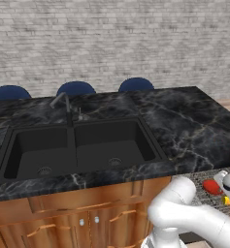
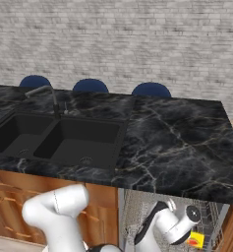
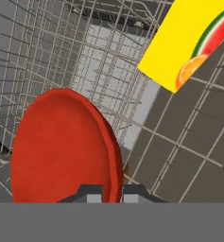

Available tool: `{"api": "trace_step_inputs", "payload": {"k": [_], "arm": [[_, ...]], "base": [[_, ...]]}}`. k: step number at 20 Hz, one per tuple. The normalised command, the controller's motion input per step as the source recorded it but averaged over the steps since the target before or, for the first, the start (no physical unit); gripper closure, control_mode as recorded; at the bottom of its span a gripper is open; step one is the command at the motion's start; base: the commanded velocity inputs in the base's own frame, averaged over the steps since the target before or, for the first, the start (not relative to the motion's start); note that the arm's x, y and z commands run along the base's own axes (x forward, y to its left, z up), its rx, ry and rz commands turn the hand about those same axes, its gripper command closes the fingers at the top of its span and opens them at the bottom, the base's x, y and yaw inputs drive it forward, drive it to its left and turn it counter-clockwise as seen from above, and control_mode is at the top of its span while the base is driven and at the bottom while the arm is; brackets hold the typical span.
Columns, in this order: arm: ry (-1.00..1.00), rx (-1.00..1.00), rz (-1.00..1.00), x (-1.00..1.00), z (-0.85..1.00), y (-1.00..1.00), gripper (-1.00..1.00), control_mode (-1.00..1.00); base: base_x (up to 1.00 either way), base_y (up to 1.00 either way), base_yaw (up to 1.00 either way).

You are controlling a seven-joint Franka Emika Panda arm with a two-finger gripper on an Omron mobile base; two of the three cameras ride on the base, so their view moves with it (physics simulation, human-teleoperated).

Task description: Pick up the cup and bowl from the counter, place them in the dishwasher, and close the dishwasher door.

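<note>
- Gripper (image 3: 111, 193) is nearly closed, its two dark tips pinching the rim of the red bowl (image 3: 61, 146); the bowl stands on edge in the hand view, down among the wires of the dishwasher rack (image 3: 108, 56).
- Left of the bowl in that view the rack's wire wall stands close, so room on that side is tight; to the right the rack floor lies open between the bowl and the yellow cup (image 3: 179, 42).
- That cup is cut off by the top and right edges of the hand view, showing a watermelon and orange print; how it lies cannot be told.
- From the left base view, the black marble surface (image 1: 184, 126) ends at its front edge above the wooden cabinets (image 1: 63, 218), with the double sink (image 1: 77, 150) at left and much bare slab at right.
- At that view's lower right the white arm (image 1: 184, 213) hides most of the rack; only a red patch of bowl (image 1: 212, 187) and a yellow speck (image 1: 227, 200) show.
- From the right base view the rack (image 2: 137, 211) sits under the surface's overhang (image 2: 177, 147); the wrist (image 2: 179, 224) covers the bowl, and a corner of the cup (image 2: 196, 240) peeks out.
</note>
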Motion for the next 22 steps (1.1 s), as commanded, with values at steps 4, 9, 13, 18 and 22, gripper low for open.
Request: {"api": "trace_step_inputs", "payload": {"k": [4,9,13,18,22], "arm": [[0.0,0.02,0.0,0.17,-0.39,0.0,1.0,-1.0],[0.0,0.01,0.0,0.13,-0.39,0.0,-1.0,-1.0],[-0.04,0.0,-0.01,-0.2,-0.05,0.0,-1.0,-1.0],[-0.1,0.0,0.0,-0.5,-0.03,0.0,-1.0,-1.0],[-0.08,0.0,0.0,-0.41,-0.15,0.0,-1.0,-1.0]], "base": [[0.0,0.0,0.0],[0.0,0.0,0.0],[0.0,0.0,0.0],[0.0,0.0,0.0],[0.0,0.0,0.0]]}}
